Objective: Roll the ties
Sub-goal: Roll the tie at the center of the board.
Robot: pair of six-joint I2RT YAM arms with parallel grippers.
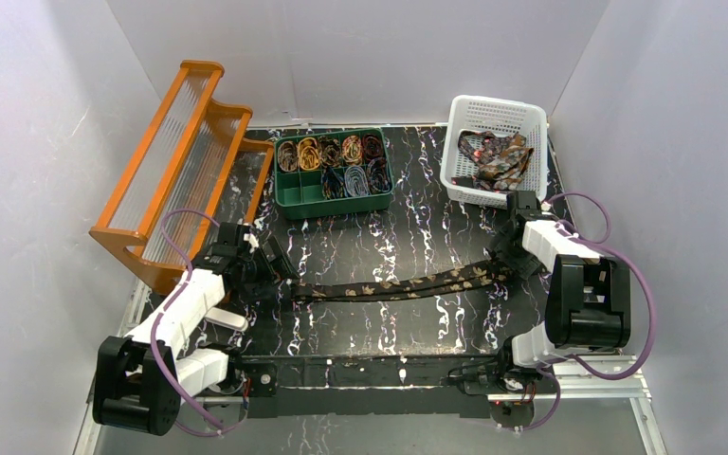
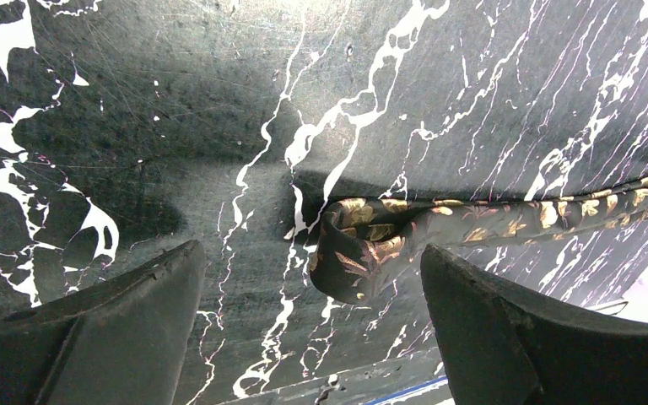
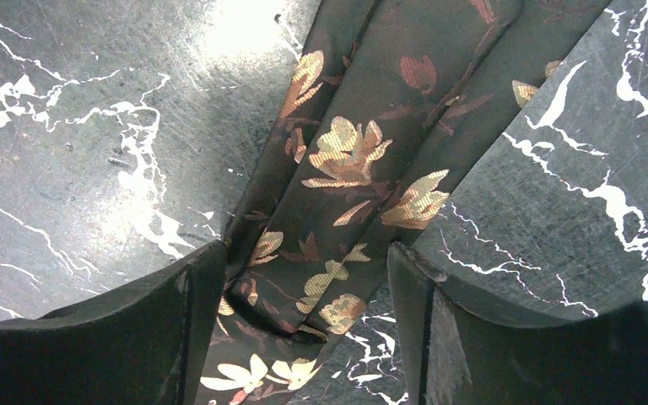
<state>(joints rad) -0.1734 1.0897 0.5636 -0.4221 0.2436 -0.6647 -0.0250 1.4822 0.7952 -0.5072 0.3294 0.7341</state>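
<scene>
Table (image 1: 408,313): black with white veining; carries everything named below.
Orange rack (image 1: 166,161): stands at the far left, its near end close to the left gripper.
White basket (image 1: 464,133): sits at the far right; holds loose ties (image 1: 498,156) in a heap, not yet rolled.
Green tray (image 1: 289,204): sits far centre; holds coiled ties (image 1: 332,152) in its compartments.
Stretched tie (image 1: 398,282): lies flat across the middle of the table, doubled into strips side by side, and runs from one gripper to the other.
Right gripper (image 1: 512,251): hangs low over the right end with jaws apart, straddling the strips; shows no clamp on the cloth.
Left gripper (image 1: 270,270): waits at the left end with jaws spread wide, holding nothing.
Folded end (image 2: 359,249): rests bunched and a little twisted on the table, nearer one finger than the other.
Step in hand: probably securing both ends before starting the coil.
Doing it well: centre the left jaws on the folded end, catch both layers together, keep the strips stacked and lightly taut from the right, and turn evenly to avoid a cone-shaped coil.
</scene>
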